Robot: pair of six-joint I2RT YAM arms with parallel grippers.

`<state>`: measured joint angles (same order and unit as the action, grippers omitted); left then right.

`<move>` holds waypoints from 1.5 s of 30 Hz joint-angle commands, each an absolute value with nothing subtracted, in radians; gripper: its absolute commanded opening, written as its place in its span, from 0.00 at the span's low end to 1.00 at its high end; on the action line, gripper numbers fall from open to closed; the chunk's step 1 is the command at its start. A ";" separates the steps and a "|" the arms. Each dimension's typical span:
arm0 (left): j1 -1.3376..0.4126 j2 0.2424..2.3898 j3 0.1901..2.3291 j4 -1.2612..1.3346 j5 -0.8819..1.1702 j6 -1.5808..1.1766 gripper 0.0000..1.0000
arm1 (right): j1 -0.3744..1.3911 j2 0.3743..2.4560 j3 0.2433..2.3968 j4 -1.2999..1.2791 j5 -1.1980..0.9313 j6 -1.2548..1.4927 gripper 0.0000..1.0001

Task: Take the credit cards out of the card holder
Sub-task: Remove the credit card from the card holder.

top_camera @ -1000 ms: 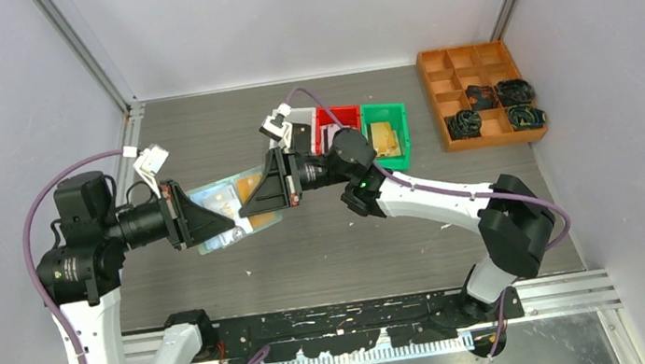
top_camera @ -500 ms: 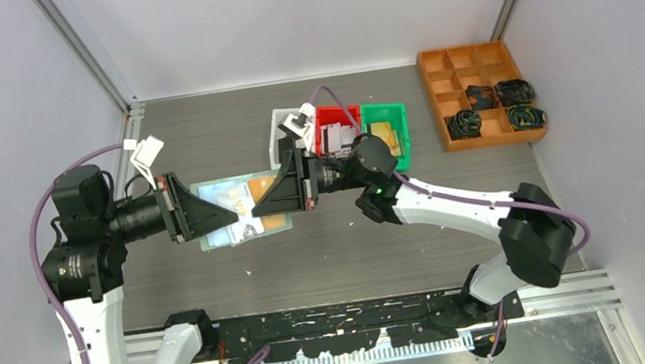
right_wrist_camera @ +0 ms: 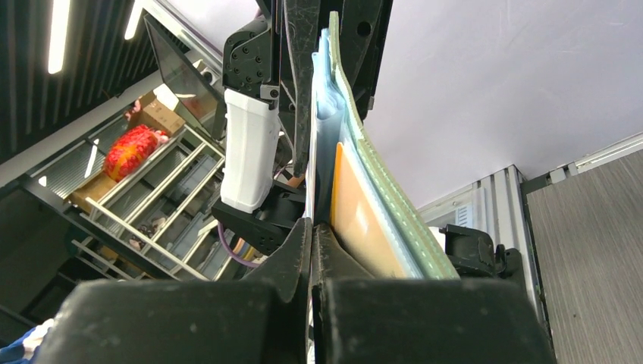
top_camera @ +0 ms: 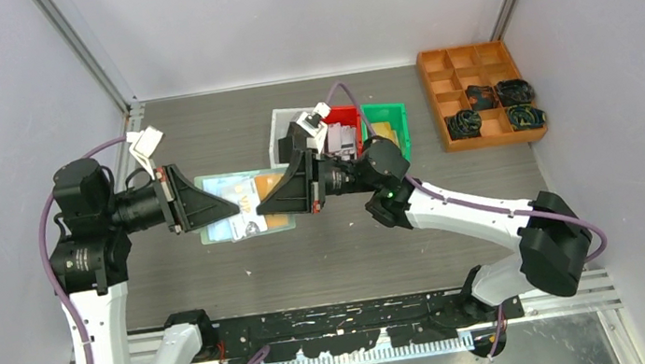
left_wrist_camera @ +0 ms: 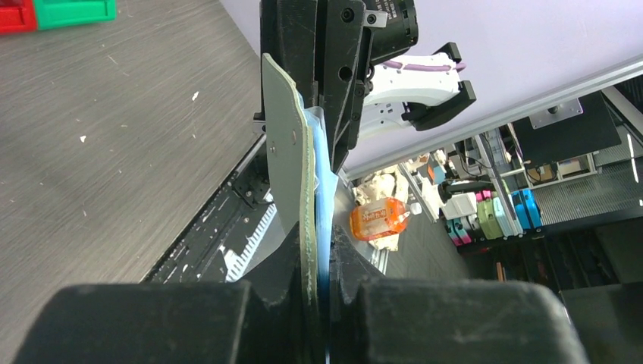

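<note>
Card holder (top_camera: 211, 185) is held open in the air above the surface (top_camera: 355, 244), inner face up to the overhead camera, stretched between the two arms.

Left end effector (top_camera: 235, 214): fingers shut tight on one edge of the holder. Its wrist view shows the green cover and a pale blue inner layer pinched together.

Right end effector (top_camera: 260, 213): fingers also shut, nipping a thin pale layer on the holder's inner side. I cannot tell whether that layer is a pocket or a card.

Credit cards (top_camera: 244, 197) are still in the pockets. A gold card (right_wrist_camera: 352, 212) lies against the green cover, just beside the right fingers.

White, red and green bins (top_camera: 385, 127) sit behind, on the surface.
</note>
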<state>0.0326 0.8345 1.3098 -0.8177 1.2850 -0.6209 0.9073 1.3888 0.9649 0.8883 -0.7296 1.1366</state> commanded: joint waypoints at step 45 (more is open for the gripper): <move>0.038 0.803 1.470 -0.986 1.043 -0.330 0.00 | 0.907 1.513 1.028 1.233 -0.728 1.422 0.18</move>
